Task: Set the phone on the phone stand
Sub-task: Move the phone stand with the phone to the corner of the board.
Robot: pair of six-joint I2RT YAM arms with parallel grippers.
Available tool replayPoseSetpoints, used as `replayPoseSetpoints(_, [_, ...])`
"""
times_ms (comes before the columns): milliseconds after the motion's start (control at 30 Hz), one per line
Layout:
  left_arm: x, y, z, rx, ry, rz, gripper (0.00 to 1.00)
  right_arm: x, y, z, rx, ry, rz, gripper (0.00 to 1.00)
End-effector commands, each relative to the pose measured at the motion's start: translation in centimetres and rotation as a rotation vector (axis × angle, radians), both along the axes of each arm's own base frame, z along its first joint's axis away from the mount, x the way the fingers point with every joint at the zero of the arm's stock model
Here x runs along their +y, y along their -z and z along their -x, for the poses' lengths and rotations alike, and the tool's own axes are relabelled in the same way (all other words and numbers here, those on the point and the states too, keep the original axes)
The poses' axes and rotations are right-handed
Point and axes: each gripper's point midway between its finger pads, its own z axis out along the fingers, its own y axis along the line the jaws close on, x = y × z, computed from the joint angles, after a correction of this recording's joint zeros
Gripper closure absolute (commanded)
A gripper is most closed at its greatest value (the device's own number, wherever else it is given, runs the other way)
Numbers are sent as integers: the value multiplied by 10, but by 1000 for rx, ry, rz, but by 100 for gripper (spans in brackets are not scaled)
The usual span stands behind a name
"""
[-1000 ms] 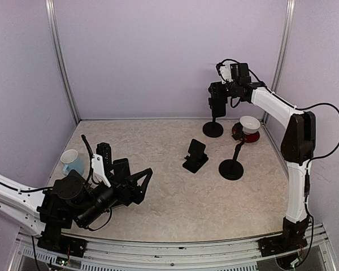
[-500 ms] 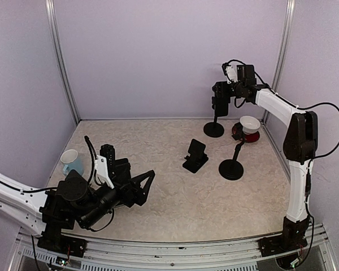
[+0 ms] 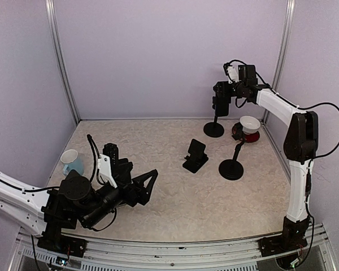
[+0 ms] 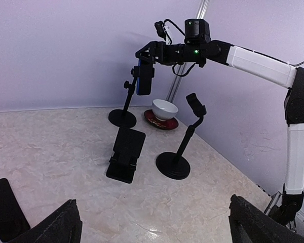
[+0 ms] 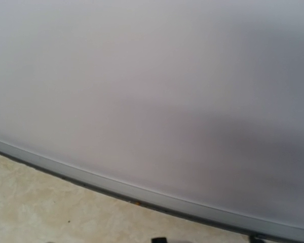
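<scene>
Currently | change: left arm sits farther forward over counter, right arm slightly rightward | left fingers: spread wide | right fingers: clamped on phone, at rear stand head | count: two phones; three stands, adding pole stand and folding stand; one bowl; one cup

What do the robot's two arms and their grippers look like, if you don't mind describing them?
The right arm and left arm share white tubular shells between black joints, with thin black cables looping alongside. The left gripper and right gripper are mostly black. A small green light glows on the right wrist.
</scene>
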Motion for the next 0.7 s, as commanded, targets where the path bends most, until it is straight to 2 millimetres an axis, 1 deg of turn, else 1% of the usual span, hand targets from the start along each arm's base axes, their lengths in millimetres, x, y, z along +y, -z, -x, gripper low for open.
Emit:
replayPoseSetpoints(0, [-1, -12, 1, -10, -3, 11, 1, -6, -46, 0, -110, 4, -45, 31])
replayPoseSetpoints(100, [-2, -12, 1, -12, -3, 10, 1, -3, -51, 3, -112, -17, -54, 25])
replayPoseSetpoints(333, [-2, -16, 2, -18, 6, 18, 1, -1, -76, 12, -133, -38, -72, 10])
replayPoseSetpoints(467, [1, -18, 3, -16, 12, 31, 1, -2, -82, 17, -131, -41, -71, 1])
replayPoseSetpoints(567, [4, -20, 4, -14, 17, 46, 1, -4, -88, 24, -119, -36, -68, 0])
replayPoseSetpoints(667, [9, -22, 5, -13, 19, 61, 1, -6, -93, 36, -96, -34, -79, 0])
